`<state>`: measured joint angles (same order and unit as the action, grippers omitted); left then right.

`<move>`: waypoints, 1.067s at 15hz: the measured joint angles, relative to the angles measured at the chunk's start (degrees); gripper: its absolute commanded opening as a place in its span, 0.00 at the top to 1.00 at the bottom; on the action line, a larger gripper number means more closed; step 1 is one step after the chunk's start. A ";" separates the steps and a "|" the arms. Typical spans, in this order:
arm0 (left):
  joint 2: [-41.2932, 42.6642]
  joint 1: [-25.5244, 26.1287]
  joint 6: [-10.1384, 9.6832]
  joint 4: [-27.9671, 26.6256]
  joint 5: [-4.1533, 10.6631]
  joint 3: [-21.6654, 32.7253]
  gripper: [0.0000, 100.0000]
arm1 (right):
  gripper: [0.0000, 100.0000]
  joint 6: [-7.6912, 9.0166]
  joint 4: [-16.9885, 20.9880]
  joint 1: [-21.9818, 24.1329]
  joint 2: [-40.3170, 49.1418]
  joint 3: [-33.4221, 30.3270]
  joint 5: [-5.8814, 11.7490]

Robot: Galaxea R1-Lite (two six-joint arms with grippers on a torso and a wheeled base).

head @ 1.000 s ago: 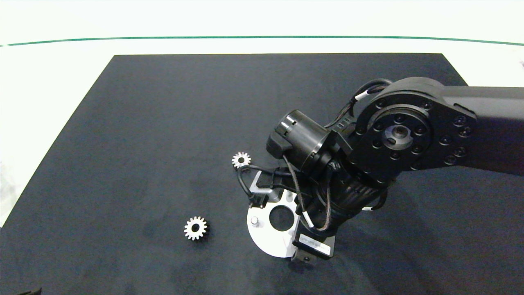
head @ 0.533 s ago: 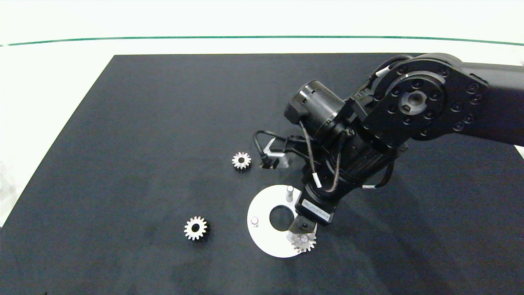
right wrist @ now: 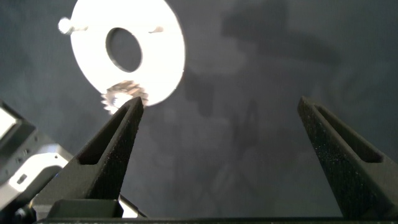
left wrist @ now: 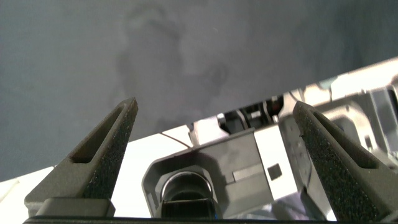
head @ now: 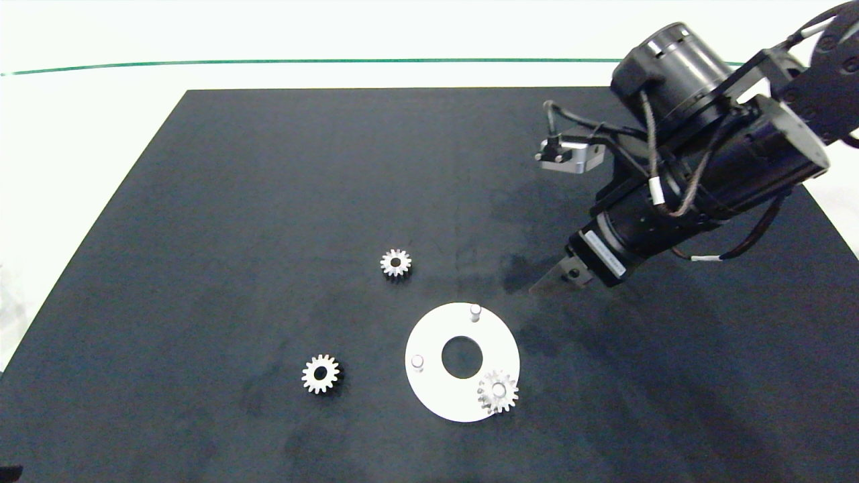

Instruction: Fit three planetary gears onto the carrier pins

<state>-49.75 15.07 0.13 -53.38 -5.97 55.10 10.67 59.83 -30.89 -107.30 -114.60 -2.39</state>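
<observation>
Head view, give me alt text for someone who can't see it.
One planetary gear sits on a pin of the white disc; two carrier pins are bare. Two more gears lie loose on the black mat. The right gripper, open, hangs above the mat beside the disc.

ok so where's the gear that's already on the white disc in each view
Head view: the mounted gear sits on the near-right pin of the white disc.
Right wrist view: mounted gear at the disc's edge, beside one finger of the open right gripper.
Left wrist view: not in it.
Shared landmark: the disc's central hole.
</observation>
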 measured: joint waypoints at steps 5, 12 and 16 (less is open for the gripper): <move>-2.86 8.33 0.02 4.44 -1.62 -1.80 0.00 | 0.00 -0.01 -0.10 4.00 7.61 1.43 -1.19; -8.51 16.43 1.12 24.89 -1.10 -11.17 0.00 | 0.00 0.49 -0.13 8.96 12.37 3.30 -4.99; -13.56 18.01 3.08 28.92 -1.02 -11.69 0.00 | 0.00 0.51 -0.11 10.80 14.53 4.13 -7.74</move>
<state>-63.31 33.07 3.22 -24.47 -7.00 43.41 11.18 59.72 -20.09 -92.77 -110.47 -10.13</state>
